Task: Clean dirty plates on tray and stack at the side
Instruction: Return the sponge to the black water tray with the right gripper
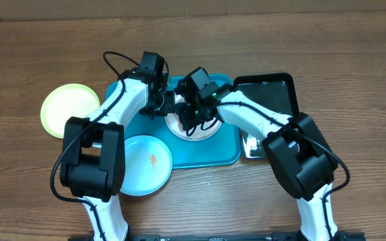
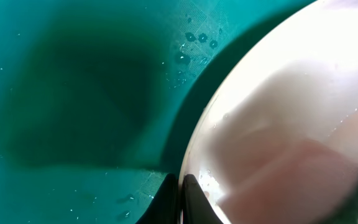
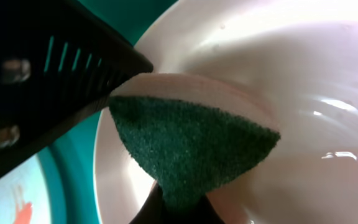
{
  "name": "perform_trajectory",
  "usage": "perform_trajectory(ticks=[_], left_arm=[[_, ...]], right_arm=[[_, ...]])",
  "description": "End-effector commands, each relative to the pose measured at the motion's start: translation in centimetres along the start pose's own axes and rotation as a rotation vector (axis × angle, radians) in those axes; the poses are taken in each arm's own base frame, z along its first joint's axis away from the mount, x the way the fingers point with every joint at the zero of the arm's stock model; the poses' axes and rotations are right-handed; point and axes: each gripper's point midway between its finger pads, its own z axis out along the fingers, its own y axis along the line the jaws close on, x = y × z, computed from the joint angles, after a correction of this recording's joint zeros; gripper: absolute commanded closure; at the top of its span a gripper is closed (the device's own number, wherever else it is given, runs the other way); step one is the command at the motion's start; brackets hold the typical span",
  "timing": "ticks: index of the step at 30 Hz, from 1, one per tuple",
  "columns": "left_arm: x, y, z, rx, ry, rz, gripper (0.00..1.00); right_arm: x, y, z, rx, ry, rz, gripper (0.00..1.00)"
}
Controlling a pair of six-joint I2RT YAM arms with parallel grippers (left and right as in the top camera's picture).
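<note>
1. Large rectangular turquoise plastic tray [image 1: 226, 157] on table [image 1: 354, 53]; round white plate [image 1: 183, 129] at its centre, between both arms.
2. Left gripper [image 2: 181, 199] pinched tight, apparently on the plate's left rim.
3. Right gripper [image 3: 179, 208] clamps green scouring sponge [image 3: 191, 146], pressed on the plate directly below.

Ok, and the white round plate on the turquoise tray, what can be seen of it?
The white round shallow plate looks glossy and wet, with droplets by its rim. It rests open side up near the middle of the large turquoise plastic tray. The left gripper pinches its rim, and the right gripper presses a dark green scouring pad into its bowl. No orange smear shows on the visible parts. From above, the arms hide much of it.
</note>
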Motion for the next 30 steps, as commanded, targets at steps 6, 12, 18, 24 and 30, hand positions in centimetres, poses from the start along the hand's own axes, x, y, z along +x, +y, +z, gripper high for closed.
perform_trajectory(ticks=[6, 12, 18, 24, 30], left_arm=[[0.4, -0.3, 0.9, 0.004, 0.023, 0.003, 0.96], [0.4, -0.3, 0.9, 0.004, 0.022, 0.003, 0.96], [0.4, -0.3, 0.9, 0.004, 0.022, 0.003, 0.96], [0.4, -0.3, 0.9, 0.004, 0.022, 0.003, 0.96], [0.4, -0.3, 0.9, 0.004, 0.022, 0.003, 0.96]], right_arm=[[-5.5, -1.6, -12.4, -0.002, -0.232, 0.042, 0.96], [-3.3, -7.0, -18.4, 0.112, -0.222, 0.196, 0.96], [2.4, -14.1, -20.5, 0.293, -0.085, 0.398, 0.96], [6.9, -18.5, -19.9, 0.469, 0.009, 0.466, 0.96], [9.3, -19.5, -17.9, 0.495, 0.047, 0.475, 0.96]])
